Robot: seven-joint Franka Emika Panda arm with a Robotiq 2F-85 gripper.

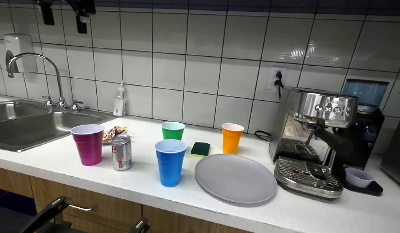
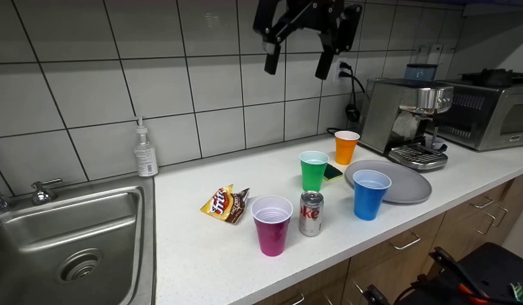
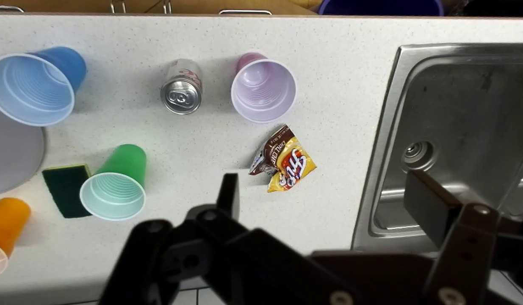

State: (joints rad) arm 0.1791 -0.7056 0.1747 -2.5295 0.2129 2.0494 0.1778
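My gripper (image 1: pixel 65 24) is open and empty, high above the counter, with its fingers pointing down in both exterior views (image 2: pixel 298 67). In the wrist view its jaws (image 3: pixel 327 190) are spread apart. The crumpled yellow and brown chip bag (image 3: pixel 293 163) lies on the counter below, nearest to the jaws in that view. A purple cup (image 2: pixel 273 231) and a silver can (image 2: pixel 311 214) stand upright near the bag. A blue cup (image 2: pixel 368 199), a green cup (image 2: pixel 313 173) and an orange cup (image 2: pixel 345 150) stand upright further along. Nothing touches the gripper.
A grey plate (image 1: pixel 235 178) and a green sponge (image 1: pixel 200 149) lie on the counter. A coffee machine (image 1: pixel 313 139) stands beside the plate. A steel sink (image 2: pixel 145 237) with a tall faucet (image 1: pixel 59 77) is at the opposite end. A pump bottle (image 2: pixel 146 154) stands by the tiled wall.
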